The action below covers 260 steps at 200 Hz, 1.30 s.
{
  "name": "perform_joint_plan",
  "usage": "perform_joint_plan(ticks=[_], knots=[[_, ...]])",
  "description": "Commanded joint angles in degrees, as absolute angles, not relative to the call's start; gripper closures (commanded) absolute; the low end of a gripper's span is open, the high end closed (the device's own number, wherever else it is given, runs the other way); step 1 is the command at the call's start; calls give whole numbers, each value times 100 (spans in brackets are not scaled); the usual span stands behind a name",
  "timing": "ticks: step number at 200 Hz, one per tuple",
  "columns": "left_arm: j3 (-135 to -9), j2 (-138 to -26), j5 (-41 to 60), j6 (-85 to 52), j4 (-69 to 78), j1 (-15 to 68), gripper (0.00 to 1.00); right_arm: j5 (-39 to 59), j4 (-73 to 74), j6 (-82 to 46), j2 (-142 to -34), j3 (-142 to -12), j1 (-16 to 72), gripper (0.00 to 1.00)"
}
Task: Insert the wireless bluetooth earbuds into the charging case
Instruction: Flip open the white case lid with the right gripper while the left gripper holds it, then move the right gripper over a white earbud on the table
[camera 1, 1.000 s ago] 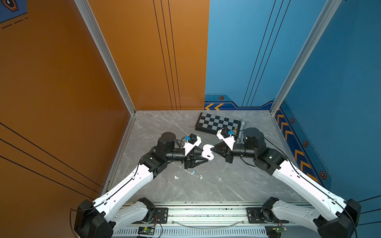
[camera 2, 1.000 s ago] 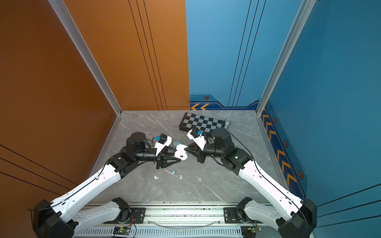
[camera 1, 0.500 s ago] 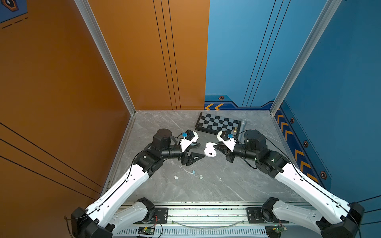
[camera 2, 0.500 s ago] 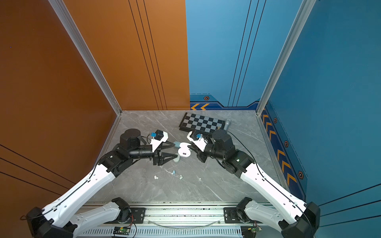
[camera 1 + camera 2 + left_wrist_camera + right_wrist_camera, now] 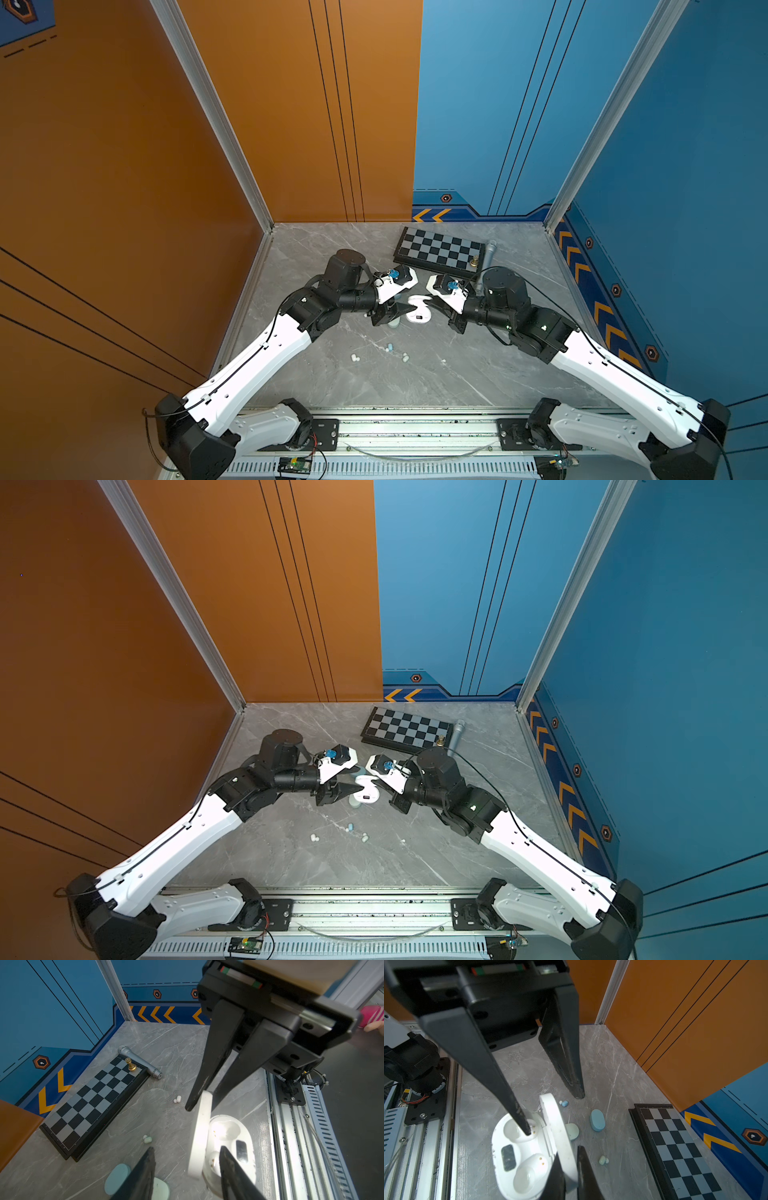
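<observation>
The white charging case (image 5: 419,312) (image 5: 368,794) is held open well above the table, with its lid upright. My right gripper (image 5: 571,1176) (image 5: 206,1103) is shut on the lid (image 5: 558,1126). My left gripper (image 5: 187,1159) (image 5: 550,1113) is open and straddles the lid, with one fingertip (image 5: 525,1128) down in a socket of the case. I cannot tell whether an earbud sits in that socket; the other socket (image 5: 527,1176) looks empty. Loose wireless bluetooth earbuds lie on the table in front: a white earbud (image 5: 354,357) (image 5: 314,837) and two pale blue earbuds (image 5: 390,347) (image 5: 405,356).
A light blue case (image 5: 597,1120) and a mint case (image 5: 572,1131) lie shut below the white one. A chessboard (image 5: 438,251) with a gold chess piece (image 5: 473,262) and a grey microphone (image 5: 488,255) lie at the back right. The rail (image 5: 415,432) runs along the front edge.
My left gripper widened, then narrowed somewhat, and its fingertip has come down into the case. The right gripper keeps its hold on the lid, and the case has shifted only slightly.
</observation>
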<state>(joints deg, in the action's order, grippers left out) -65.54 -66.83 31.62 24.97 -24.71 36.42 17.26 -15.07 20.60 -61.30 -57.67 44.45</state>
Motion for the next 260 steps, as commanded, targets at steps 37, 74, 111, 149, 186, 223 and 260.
perform_joint_plan(ticks=[37,74,111,149,186,223,260], knots=[[-6815,-6820,3083,2751,-2619,3802,66,1639,-1590,2075,-6187,-5884,4516,100],[-6820,-6890,3138,2765,-2620,3825,85,1613,-1579,2027,-6205,-5858,4519,100],[-6762,-6858,3057,2766,-2619,3828,96,1538,-1468,1779,-6159,-5829,4499,95],[-6509,-6760,3068,2697,-2610,3818,100,1774,-1435,1235,-5900,-5823,4254,70],[-6089,-6554,2966,2124,-2297,3715,100,1281,-1597,-53,-5253,-5555,3769,56],[-5628,-6321,2561,1086,-1618,3457,100,488,-2421,-1878,-5207,-5404,3149,57],[-5375,-6228,2765,453,-1028,3017,100,13,-3263,-3236,-5942,-5477,2679,62]])
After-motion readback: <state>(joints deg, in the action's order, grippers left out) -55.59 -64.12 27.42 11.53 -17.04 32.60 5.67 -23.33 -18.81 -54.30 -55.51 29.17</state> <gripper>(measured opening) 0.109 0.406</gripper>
